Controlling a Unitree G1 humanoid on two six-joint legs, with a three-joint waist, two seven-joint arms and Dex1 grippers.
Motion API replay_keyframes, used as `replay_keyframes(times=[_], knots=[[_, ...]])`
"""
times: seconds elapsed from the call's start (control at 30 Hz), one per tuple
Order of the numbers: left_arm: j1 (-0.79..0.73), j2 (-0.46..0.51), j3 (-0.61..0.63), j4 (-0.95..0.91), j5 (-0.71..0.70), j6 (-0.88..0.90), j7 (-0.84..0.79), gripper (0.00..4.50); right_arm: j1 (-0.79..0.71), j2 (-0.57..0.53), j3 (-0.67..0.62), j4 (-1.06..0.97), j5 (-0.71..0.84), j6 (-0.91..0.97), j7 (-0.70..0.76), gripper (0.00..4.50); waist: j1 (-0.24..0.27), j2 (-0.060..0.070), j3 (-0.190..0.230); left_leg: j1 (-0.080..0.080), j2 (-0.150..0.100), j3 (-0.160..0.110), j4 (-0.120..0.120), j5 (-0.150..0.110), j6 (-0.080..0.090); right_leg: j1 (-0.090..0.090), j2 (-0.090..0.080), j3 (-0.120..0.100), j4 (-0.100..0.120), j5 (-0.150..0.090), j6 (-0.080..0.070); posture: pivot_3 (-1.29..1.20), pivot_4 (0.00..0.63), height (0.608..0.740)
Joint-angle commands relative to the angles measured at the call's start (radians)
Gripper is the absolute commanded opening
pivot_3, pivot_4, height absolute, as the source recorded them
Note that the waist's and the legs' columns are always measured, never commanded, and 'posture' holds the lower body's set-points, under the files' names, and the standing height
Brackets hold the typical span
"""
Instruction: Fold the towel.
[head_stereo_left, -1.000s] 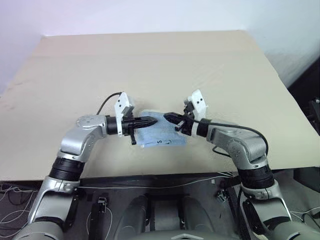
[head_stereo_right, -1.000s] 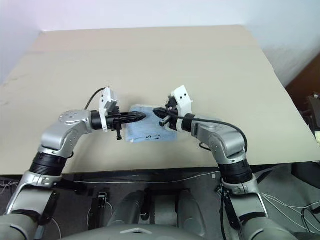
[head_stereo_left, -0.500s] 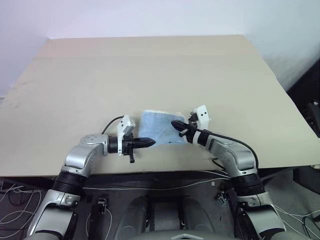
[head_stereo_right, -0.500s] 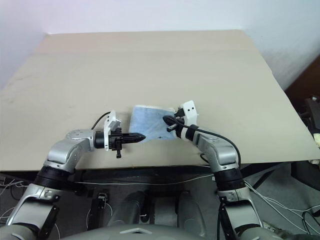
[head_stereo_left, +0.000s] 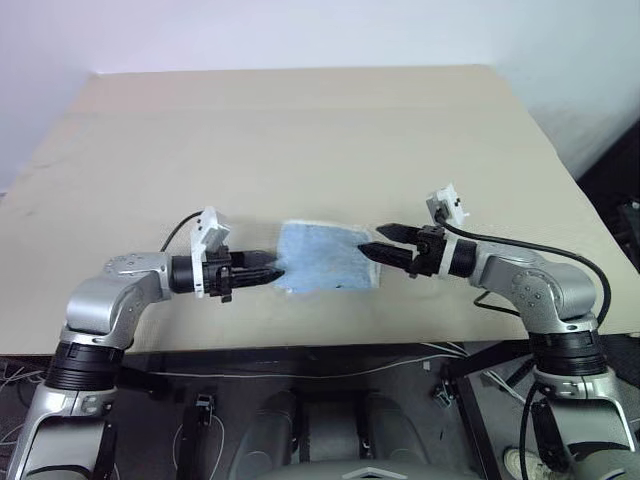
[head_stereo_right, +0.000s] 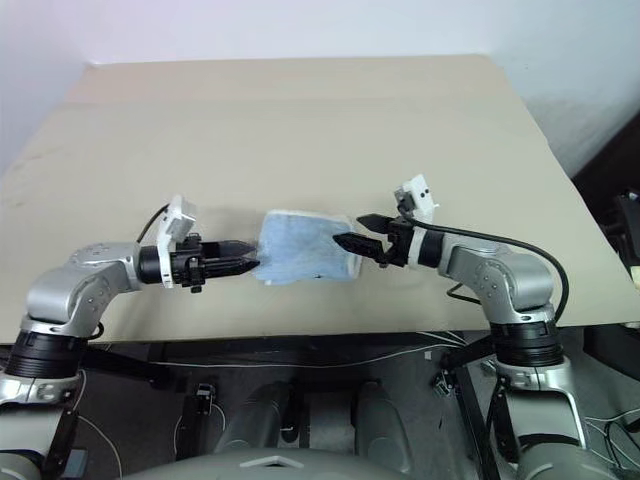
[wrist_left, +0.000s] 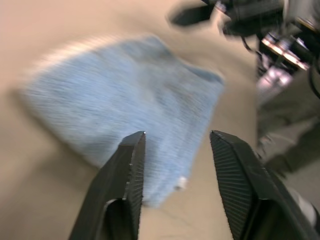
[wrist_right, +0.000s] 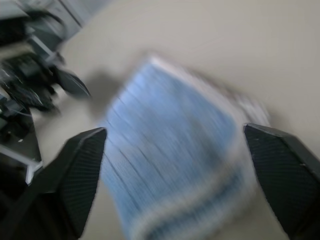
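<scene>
A: So, from the head views, where's the towel (head_stereo_left: 325, 269)?

B: Flat on the desk (head_stereo_left: 300, 140), near its front edge, folded into a compact blue pad. The left gripper (head_stereo_left: 268, 271) sits just beside its left edge; the right gripper (head_stereo_left: 385, 241) has one finger over its right edge. Neither holds cloth.

A: Why flank it like that?

B: My guess: the fold is laid down and both arms are off it, so the pad lies undisturbed between them.

A: And the left wrist view?

B: Its jaws are spread partway, with nothing between them. The towel (wrist_left: 130, 105) lies beyond the fingertips (wrist_left: 131, 150), a small white tag at its near corner. The other gripper shows past the far side.

A: Right wrist view?

B: Jaws spread very wide, one finger (wrist_right: 75, 170) at each side of the view, empty. The towel (wrist_right: 170, 165) lies between and ahead, whitish stitched edge towards the camera. It's blurred, so I can't judge how neat the layers are.

A: Done, then?

B: Looks close; perhaps another fold remains.
</scene>
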Motion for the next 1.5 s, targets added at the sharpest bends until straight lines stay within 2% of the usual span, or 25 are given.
replay_keyframes(times=[0.03, 0.3, 0.47, 0.67, 0.9, 1.0, 1.37, 1.5], knots=[[0.015, 0.042, 0.044, 0.011, 0.014, -0.025, 0.010, 2.00, -0.056, -0.011, -0.034, 0.080, 0.035, 0.109, -0.001, 4.48, -0.002, 0.000, 0.000, 0.000, 0.000, 0.000, 0.000, 0.000, 0.000, 0.000, 0.000, 0.000, 0.000, 0.000, 0.000, 0.00, 0.150, 0.740], [0.072, 0.030, 0.062, 0.001, 0.018, -0.068, 0.049, 2.00, -0.158, -0.025, 0.031, 0.282, 0.028, 0.256, 0.100, 4.48, -0.003, 0.000, 0.000, 0.000, 0.000, 0.001, -0.001, 0.000, 0.000, -0.002, 0.000, 0.001, 0.000, 0.000, 0.001, 0.00, 0.150, 0.740], [0.088, 0.022, 0.060, -0.010, 0.019, -0.079, 0.070, 2.00, -0.206, 0.026, 0.037, 0.336, 0.073, 0.359, 0.155, 4.48, -0.007, 0.000, 0.000, 0.000, 0.000, 0.001, -0.002, 0.000, 0.000, -0.002, 0.000, 0.001, 0.000, 0.000, 0.001, 0.00, 0.150, 0.740], [0.088, 0.005, 0.090, -0.015, 0.002, -0.096, 0.101, 2.00, -0.298, 0.129, 0.070, 0.503, 0.007, 0.351, 0.147, 4.48, -0.015, 0.000, 0.000, 0.000, 0.000, 0.001, -0.002, 0.000, 0.000, -0.003, 0.001, 0.001, 0.000, 0.002, 0.003, 0.00, 0.150, 0.740], [0.120, 0.005, 0.089, -0.029, 0.014, -0.120, 0.113, 2.00, -0.348, 0.169, 0.089, 0.617, -0.053, 0.314, 0.169, 4.48, -0.040, 0.000, 0.000, 0.001, 0.000, 0.002, -0.002, -0.001, -0.002, -0.002, 0.001, 0.002, 0.001, 0.002, 0.003, 0.00, 0.150, 0.740], [0.133, 0.003, 0.087, -0.039, 0.017, -0.130, 0.117, 2.00, -0.353, 0.173, 0.095, 0.625, -0.072, 0.293, 0.182, 3.86, -0.045, 0.000, 0.000, 0.003, 0.001, 0.002, -0.002, -0.001, -0.002, -0.001, 0.001, 0.002, 0.003, 0.002, 0.003, 0.00, 0.150, 0.740], [0.141, -0.002, 0.062, -0.043, 0.029, -0.150, 0.125, 2.00, -0.329, 0.162, 0.100, 0.522, -0.072, 0.319, 0.229, 0.08, -0.046, 0.000, -0.001, 0.003, 0.001, 0.002, -0.002, -0.002, -0.003, -0.001, 0.001, 0.002, 0.002, 0.002, 0.003, 0.00, 0.150, 0.740], [0.125, -0.006, 0.046, -0.048, 0.032, -0.141, 0.127, 2.00, -0.301, 0.140, 0.054, 0.401, -0.023, 0.376, 0.221, 0.04, -0.039, 0.000, -0.001, 0.002, 0.001, 0.002, -0.002, -0.002, -0.003, -0.002, 0.001, 0.002, 0.002, 0.001, 0.001, 0.00, 0.150, 0.740]])
